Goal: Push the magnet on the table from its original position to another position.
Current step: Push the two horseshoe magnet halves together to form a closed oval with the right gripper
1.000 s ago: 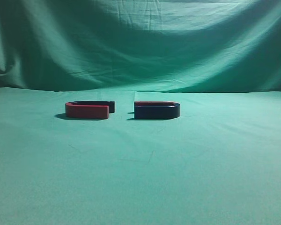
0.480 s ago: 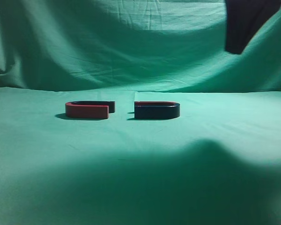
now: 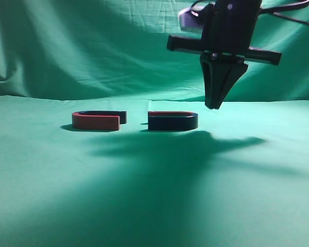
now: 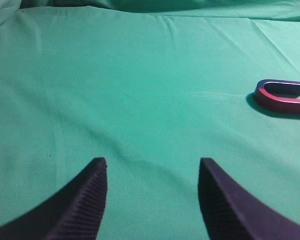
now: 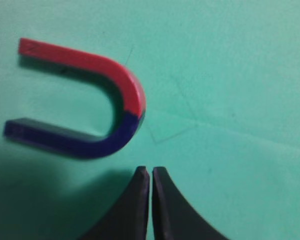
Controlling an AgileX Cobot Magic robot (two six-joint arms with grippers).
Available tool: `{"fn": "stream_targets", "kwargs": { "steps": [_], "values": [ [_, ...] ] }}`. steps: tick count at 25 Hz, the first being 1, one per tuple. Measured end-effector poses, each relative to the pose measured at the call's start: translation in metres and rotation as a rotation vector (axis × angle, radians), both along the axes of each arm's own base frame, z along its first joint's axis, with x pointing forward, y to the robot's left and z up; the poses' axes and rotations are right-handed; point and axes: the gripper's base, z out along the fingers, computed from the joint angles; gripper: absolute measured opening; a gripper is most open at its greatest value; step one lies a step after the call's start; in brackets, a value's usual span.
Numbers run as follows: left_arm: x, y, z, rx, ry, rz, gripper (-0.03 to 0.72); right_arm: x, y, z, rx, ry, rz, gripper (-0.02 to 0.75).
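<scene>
Exterior view shows the right pincer [image 3: 215, 105] hanging point-down above the counter [image 3: 247, 206], its two fingers pressed together into one dark wedge and holding nothing. Its tip hovers just off the curved end of the magnet [image 3: 172, 121], toward the counter's right edge, and appears clear of it, with its shadow falling across the green cloth toward the near edge. Right wrist view confirms this: the right pincer [image 5: 150, 172] has only a hairline slit between the fingers, and the magnet [image 5: 80, 102] lies flat just ahead of them, one leg red, the other dark blue, its open end pointing away from the tip.

Left wrist view has the left pincer [image 4: 152, 172] spread wide and empty over bare cloth, touching nothing.

Two U-shaped magnets lie on the counter, near the far edge and side by side with a gap between them. The dark-walled magnet sits nearer the middle. The red-walled magnet [image 3: 98, 120] sits toward the left edge; it also appears at the edge of the left wrist view [image 4: 283, 96].
</scene>
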Motion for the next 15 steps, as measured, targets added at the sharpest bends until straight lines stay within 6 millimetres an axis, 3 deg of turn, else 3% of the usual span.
{"fn": "stream_targets", "kwargs": {
  "steps": [10, 15],
  "values": [
    [0.0, 0.0, 0.0, 0.0, 0.0, 0.0, 0.372, 0.023, 0.008, -0.03, -0.043, 0.037, -0.022, 0.0],
    [0.0, 0.0, 0.0, 0.0, 0.0, 0.0, 0.372, 0.029, 0.013, -0.03, -0.03, 0.027, -0.026, 0.0]
  ]
}}
